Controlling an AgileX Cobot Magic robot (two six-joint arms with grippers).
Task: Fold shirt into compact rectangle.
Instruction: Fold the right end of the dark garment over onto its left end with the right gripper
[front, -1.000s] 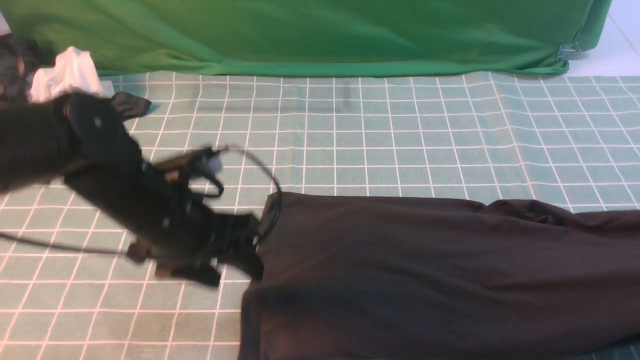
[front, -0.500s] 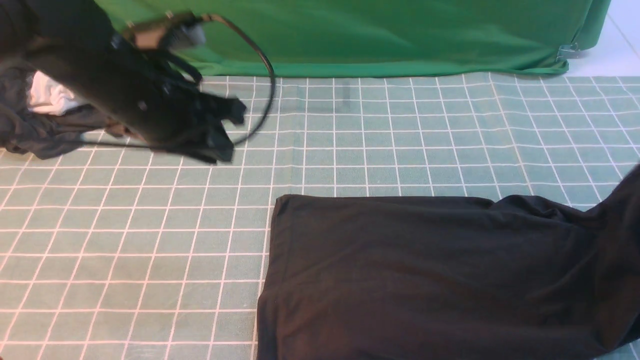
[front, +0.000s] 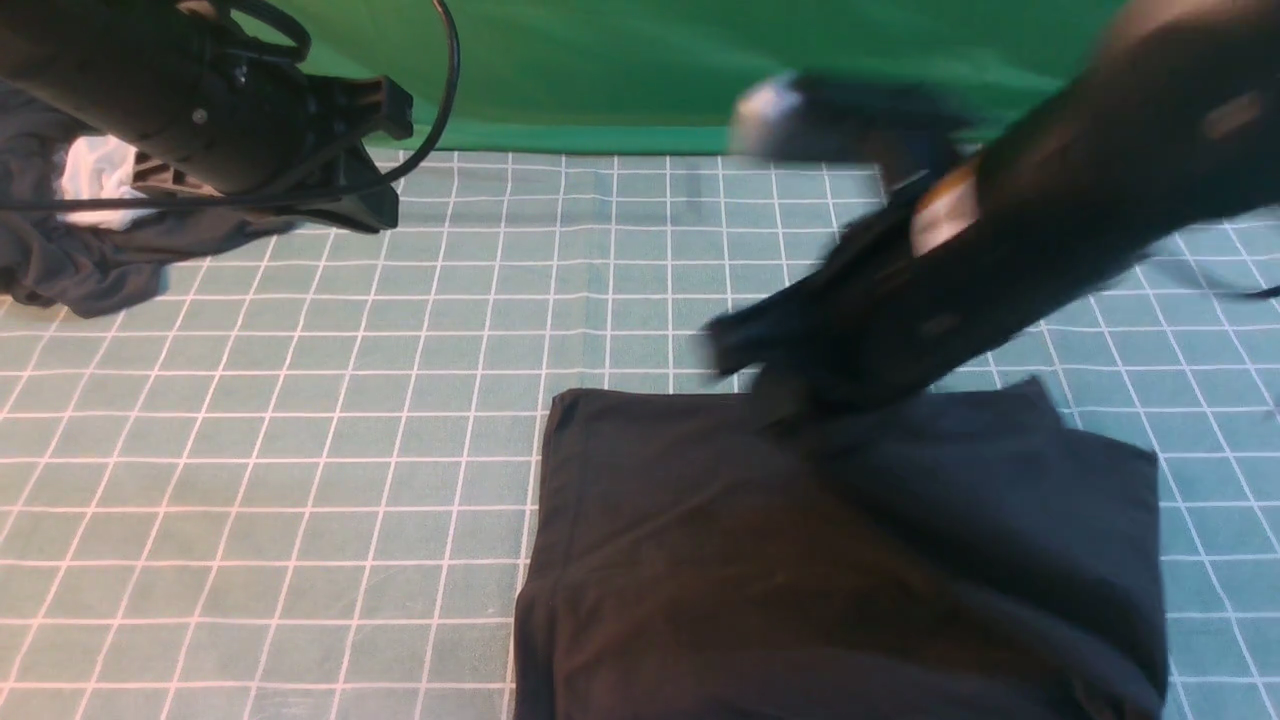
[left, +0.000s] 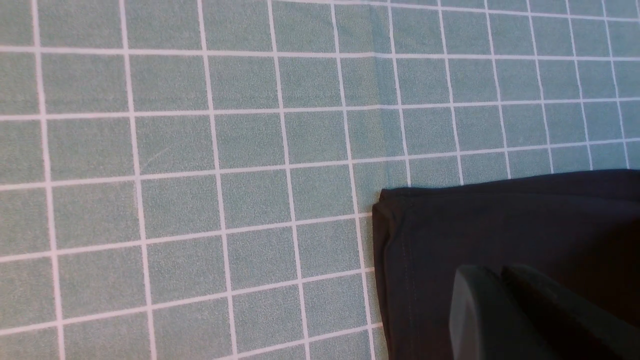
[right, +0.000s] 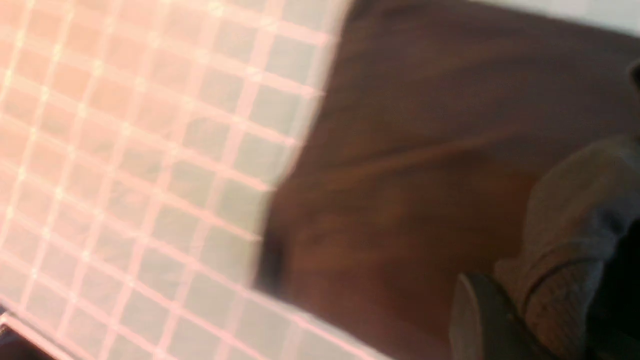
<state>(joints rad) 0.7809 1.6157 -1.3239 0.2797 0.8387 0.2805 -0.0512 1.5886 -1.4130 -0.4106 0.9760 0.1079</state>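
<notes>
The black shirt (front: 800, 560) lies at the front centre of the checked tablecloth, its right part doubled over toward the left. No print shows. My right gripper (front: 770, 400), motion-blurred, reaches in from the upper right to the shirt's far edge. In the right wrist view a bunch of the shirt's cloth (right: 565, 235) is pinched at the right gripper (right: 505, 295), which is shut on it. My left gripper (front: 380, 210) hangs raised at the far left, away from the shirt. Seen from its wrist, the left gripper (left: 500, 275) is shut with nothing in it, above the shirt's corner (left: 400, 215).
A dark grey garment (front: 80, 265) with a white cloth (front: 95, 175) lies at the far left, partly behind my left arm. A green backdrop (front: 650, 60) closes the far side. The checked tablecloth (front: 300, 450) covers the table.
My left arm left the shirt's left edge and rose to the far left. My right arm came in from the right, carrying the shirt's right part over toward the left.
</notes>
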